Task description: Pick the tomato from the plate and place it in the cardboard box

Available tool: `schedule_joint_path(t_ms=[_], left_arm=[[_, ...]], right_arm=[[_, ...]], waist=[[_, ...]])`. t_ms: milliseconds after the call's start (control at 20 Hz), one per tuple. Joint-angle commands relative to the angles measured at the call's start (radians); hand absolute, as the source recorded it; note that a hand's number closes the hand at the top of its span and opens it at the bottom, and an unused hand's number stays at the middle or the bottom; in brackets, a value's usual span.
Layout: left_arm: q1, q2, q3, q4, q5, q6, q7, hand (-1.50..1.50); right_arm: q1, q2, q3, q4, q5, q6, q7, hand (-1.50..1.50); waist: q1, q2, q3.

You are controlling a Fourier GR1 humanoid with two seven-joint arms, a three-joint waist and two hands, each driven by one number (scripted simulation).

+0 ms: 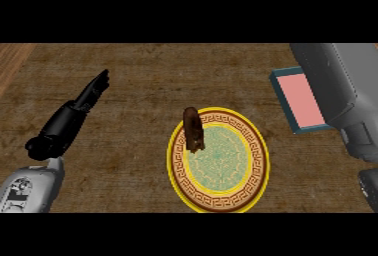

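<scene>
A round plate (219, 192) with a yellow rim and a patterned brown band lies at the counter's middle. On its upper left rim stands a dark brown, elongated thing (194, 130), the only item on the plate; it does not look like a round tomato. The box (283, 95), teal-walled with a pink floor, sits at the right, and my grey right forearm (332, 75) partly covers it. That forearm runs out of the picture's top, so the right hand is not shown. My left hand (90, 94) is at the left, fingers straight and pointing up and right, well apart from the plate.
The brown counter top (140, 65) stretches around the plate. A strip of lighter wood (11, 60) shows at the far upper left corner.
</scene>
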Motion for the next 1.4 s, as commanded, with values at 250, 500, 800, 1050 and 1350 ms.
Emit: schedule_joint_path(t_ms=[250, 500, 800, 1050, 1350], left_arm=[[0.004, 0.0, 0.022, -0.022, 0.01, -0.007, 0.034, 0.0], [0.007, 0.001, 0.018, -0.041, -0.007, -0.003, 0.039, 0.0], [0.069, -0.016, 0.009, -0.006, -0.033, 0.002, -0.045, 0.0], [0.056, -0.022, 0.014, -0.031, -0.029, -0.002, -0.005, 0.0], [0.023, -0.013, 0.042, 0.021, -0.019, -0.007, -0.013, 0.0]], right_arm=[[0.055, -0.15, -0.099, 0.147, -0.095, 0.16, -0.137, 1.5], [0.105, -0.18, -0.158, 0.169, -0.188, 0.319, -0.203, 1.5], [0.116, -0.236, -0.18, 0.228, -0.227, 0.498, -0.232, 1.5], [0.17, -0.199, -0.207, 0.136, -0.313, 0.584, -0.332, -1.5], [0.216, -0.202, -0.292, 0.011, -0.396, 0.33, -0.558, -1.5]], waist=[[-0.009, -0.004, 0.001], [-0.017, -0.007, 0.001], [-0.012, -0.005, 0.0], [-0.028, -0.013, 0.0], [-0.032, -0.01, 0.001]])
